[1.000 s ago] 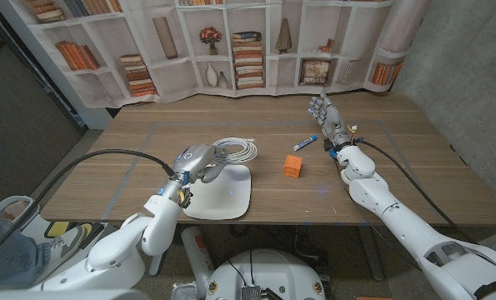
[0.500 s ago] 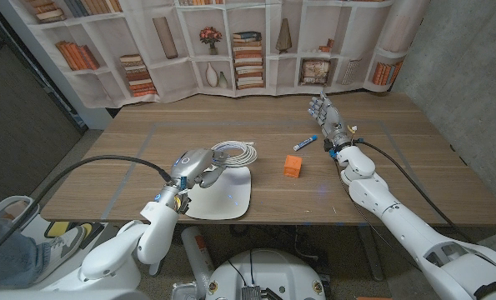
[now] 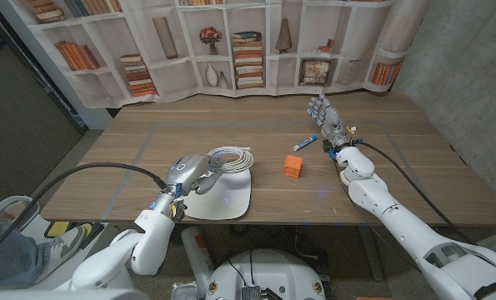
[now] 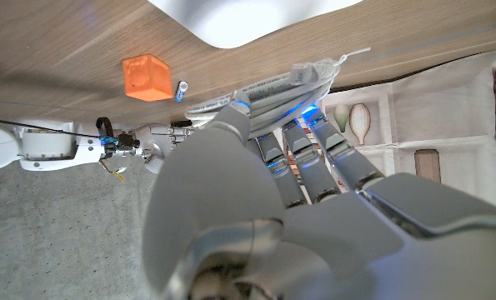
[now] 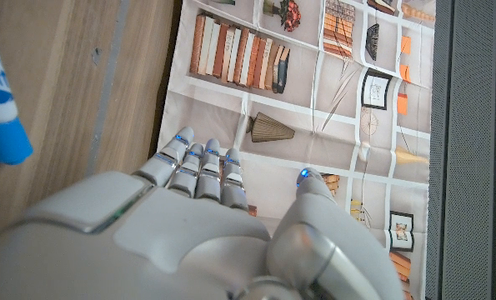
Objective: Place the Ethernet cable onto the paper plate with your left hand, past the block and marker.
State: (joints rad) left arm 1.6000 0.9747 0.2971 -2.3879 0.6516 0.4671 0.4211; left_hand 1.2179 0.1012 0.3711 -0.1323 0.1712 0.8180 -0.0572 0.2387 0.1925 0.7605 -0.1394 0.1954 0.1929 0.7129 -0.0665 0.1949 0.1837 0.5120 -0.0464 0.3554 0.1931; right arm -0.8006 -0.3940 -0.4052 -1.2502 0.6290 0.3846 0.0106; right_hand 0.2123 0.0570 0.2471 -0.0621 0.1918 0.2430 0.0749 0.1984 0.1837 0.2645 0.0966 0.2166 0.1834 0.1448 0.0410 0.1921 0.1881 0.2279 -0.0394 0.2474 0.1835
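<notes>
Over the last second I drew my left hand (image 3: 192,169) back toward me across the white square paper plate (image 3: 231,200). It pinched the coiled white Ethernet cable (image 3: 230,157), which apparently overlapped the plate's far rim. My right hand (image 3: 321,108), fingers together, waited beyond the blue marker (image 3: 305,143), which lay past the plate's right side.

The block (image 3: 293,167) and marker (image 3: 304,143) stood mid-bench, right of the plate (image 3: 231,197), well apart from it. Bare bench (image 3: 131,158) lay open toward the left edge and front edge.
</notes>
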